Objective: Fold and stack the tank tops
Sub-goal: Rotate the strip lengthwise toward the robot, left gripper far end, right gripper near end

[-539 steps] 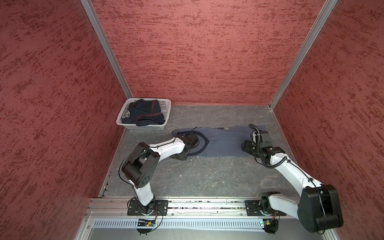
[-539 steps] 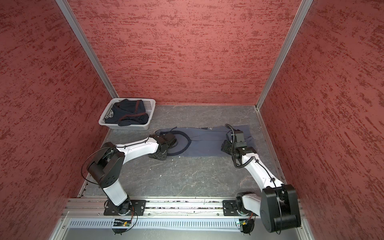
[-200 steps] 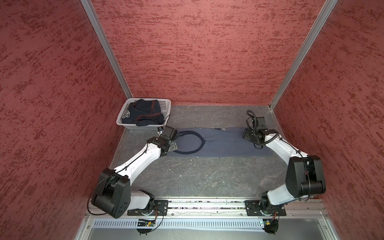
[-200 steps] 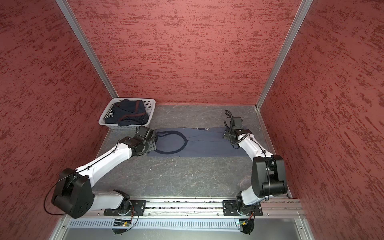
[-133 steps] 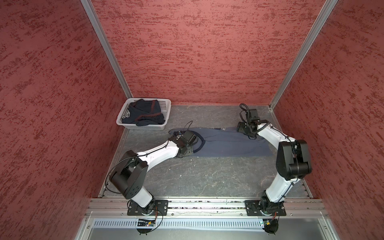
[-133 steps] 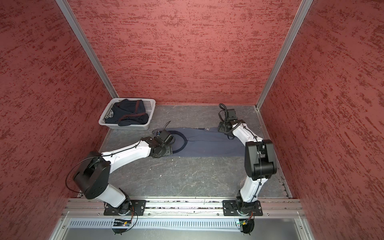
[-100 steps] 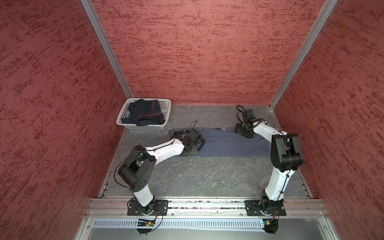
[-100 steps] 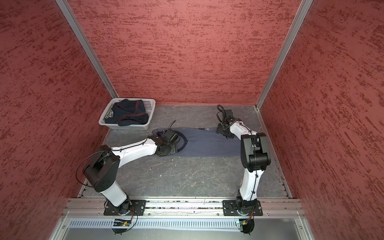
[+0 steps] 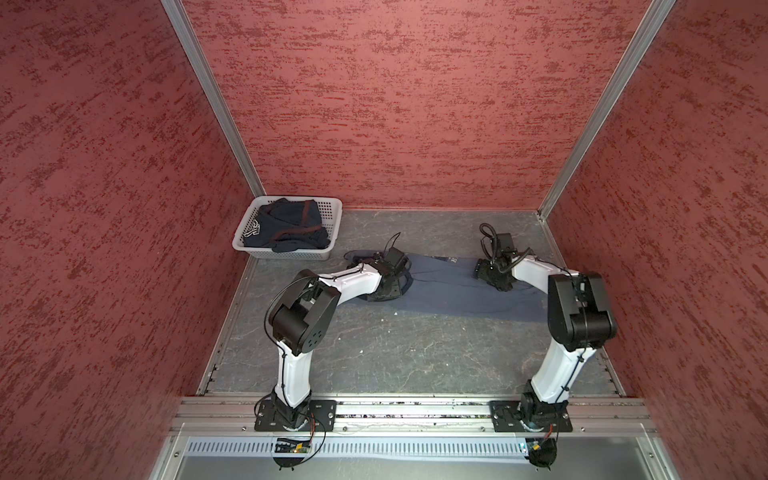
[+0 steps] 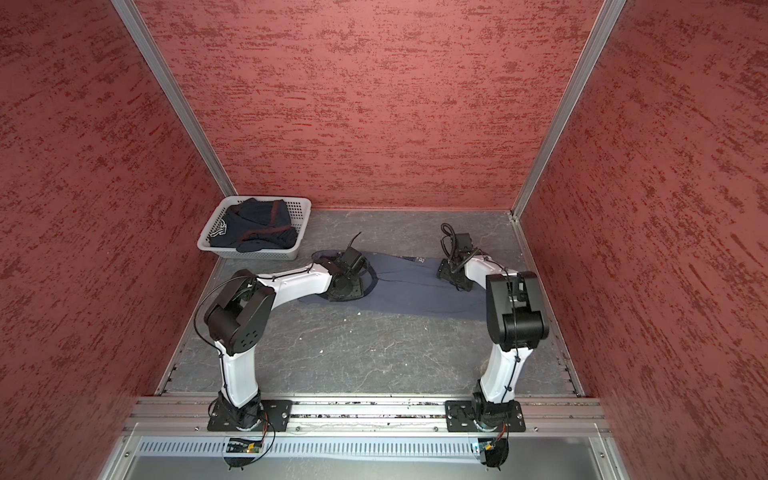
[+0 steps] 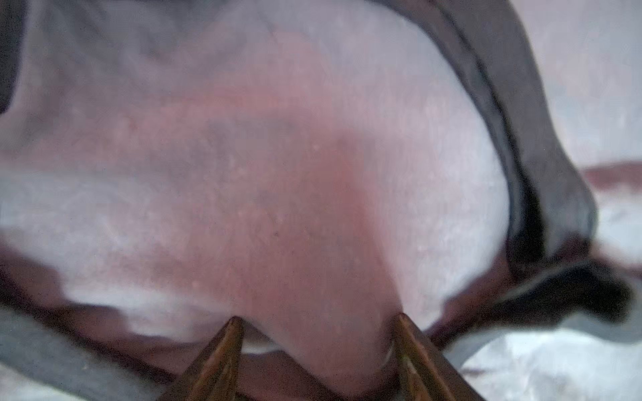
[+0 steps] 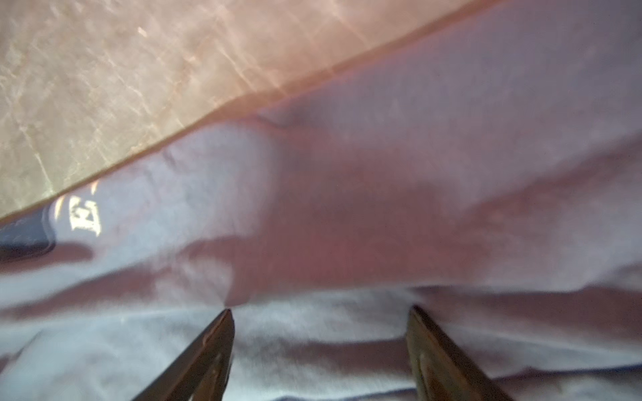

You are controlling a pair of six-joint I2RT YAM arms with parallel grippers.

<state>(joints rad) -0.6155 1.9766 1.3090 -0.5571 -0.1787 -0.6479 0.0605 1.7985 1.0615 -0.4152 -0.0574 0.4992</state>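
**Cloth, plastic, metal**

The slate-blue tank top (image 9: 449,291) is soft matt cloth; so is the dark navy tank top (image 9: 286,224) in the white perforated plastic basket (image 9: 291,254). The grey surface (image 9: 395,353) looks veined and dull, the red walls (image 9: 395,104) rough, the rails (image 9: 415,409) brushed metal.

The basket (image 9: 286,254) stands in the far left corner of the table (image 9: 395,353), and the first tank top (image 9: 286,226) lies inside it. The second tank top (image 9: 449,291) lies flat on the table, to the right of the basket and a little in front, stretched from left to right. The left gripper (image 11: 318,317) is on its left end, and the right gripper (image 12: 319,309) is on its right part, near the far edge.
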